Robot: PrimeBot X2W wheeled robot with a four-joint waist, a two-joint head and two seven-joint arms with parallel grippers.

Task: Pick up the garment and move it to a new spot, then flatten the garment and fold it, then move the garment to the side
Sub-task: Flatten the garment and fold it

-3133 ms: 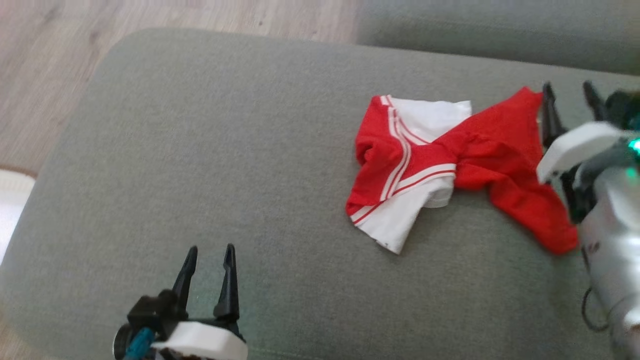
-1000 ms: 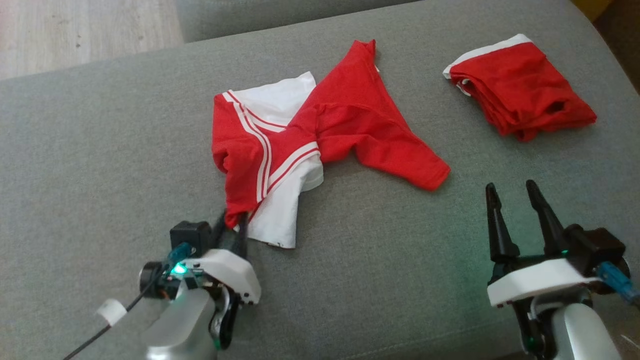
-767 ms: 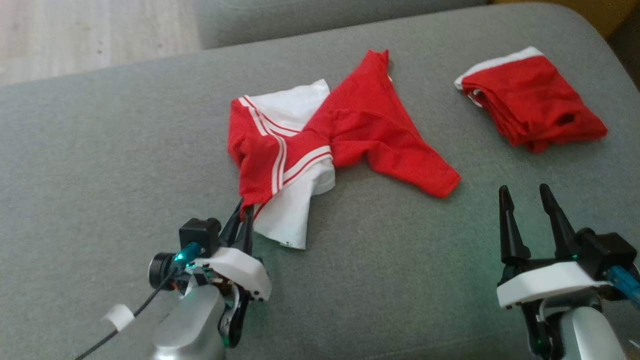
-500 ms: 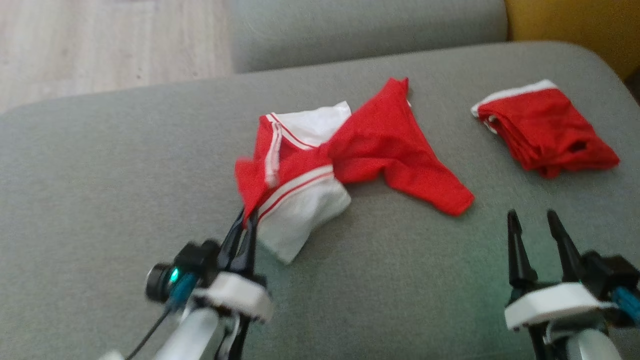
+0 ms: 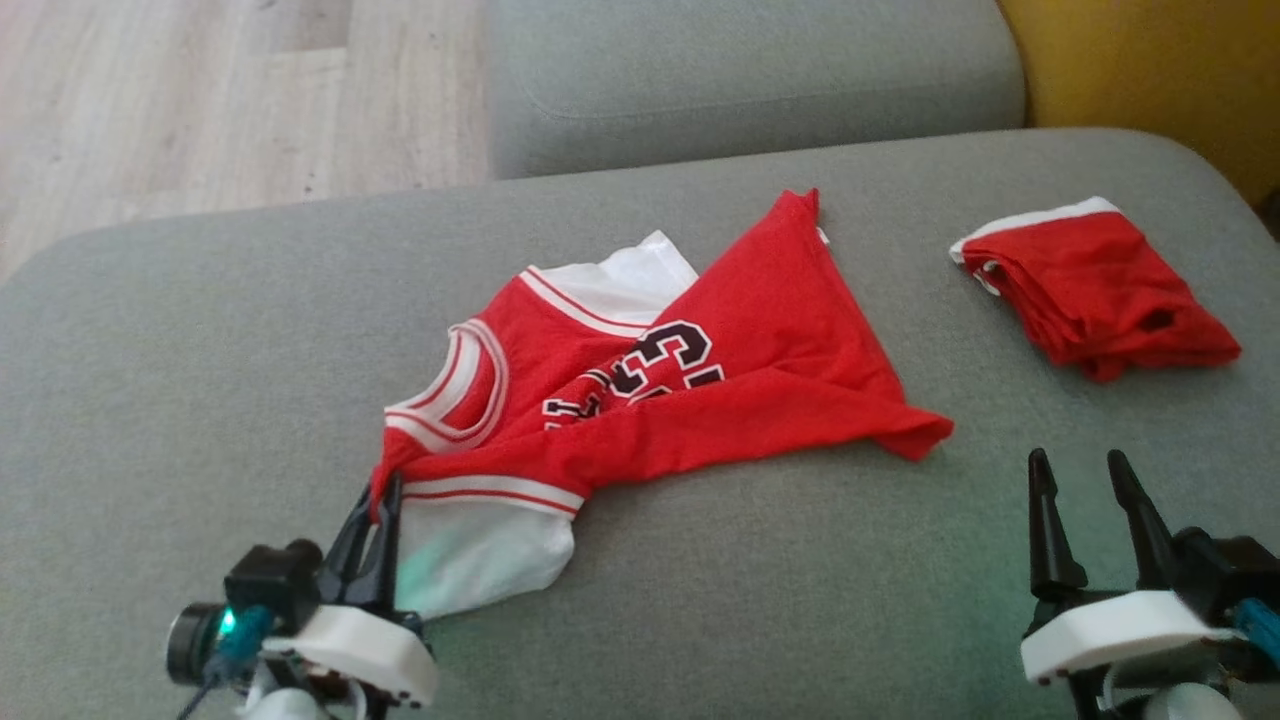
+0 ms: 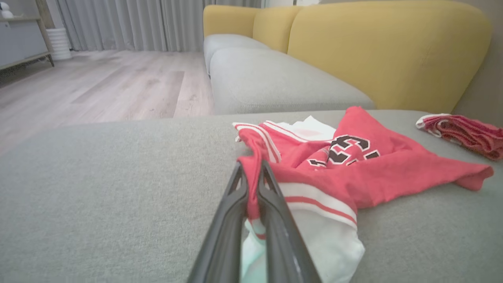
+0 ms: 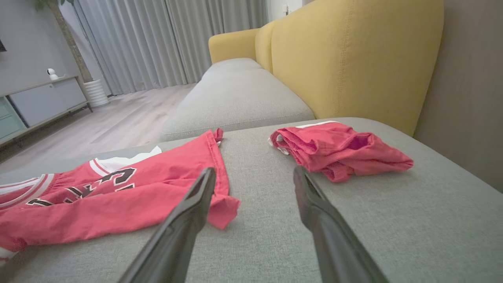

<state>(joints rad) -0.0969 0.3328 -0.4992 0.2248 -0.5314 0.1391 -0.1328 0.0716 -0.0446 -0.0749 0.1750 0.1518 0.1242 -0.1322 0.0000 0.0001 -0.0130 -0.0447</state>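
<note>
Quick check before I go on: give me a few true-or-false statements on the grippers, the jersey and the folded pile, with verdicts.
1. The left gripper is shut on an edge of the jersey. True.
2. The right gripper holds the jersey's hem. False: it is open and empty, apart from the cloth.
3. The folded red garment lies to the right of the jersey, not touching it. True.
4. The jersey lies flat and spread out. False: it is crumpled, with a fold of red cloth across the front that hides part of the print.
5. Both garments lie on the grey cushion. True.
</note>
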